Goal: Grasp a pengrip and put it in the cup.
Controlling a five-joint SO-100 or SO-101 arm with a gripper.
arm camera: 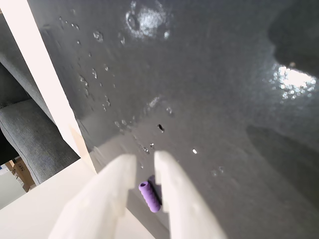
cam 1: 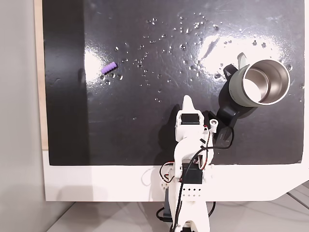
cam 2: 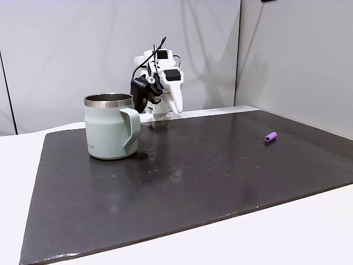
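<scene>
Clearly lined up for its reach, the gripper (arm camera: 142, 162) frames the pengrip (arm camera: 149, 195) lying well apart from the cup (cam 1: 258, 83), jaws narrowly parted, empty.

No readable text, label, brand or number stands on anything in these views.

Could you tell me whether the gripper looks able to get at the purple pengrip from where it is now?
Probably yes: the pengrip lies alone on bare mat, the cup stands off to the other side.
</scene>
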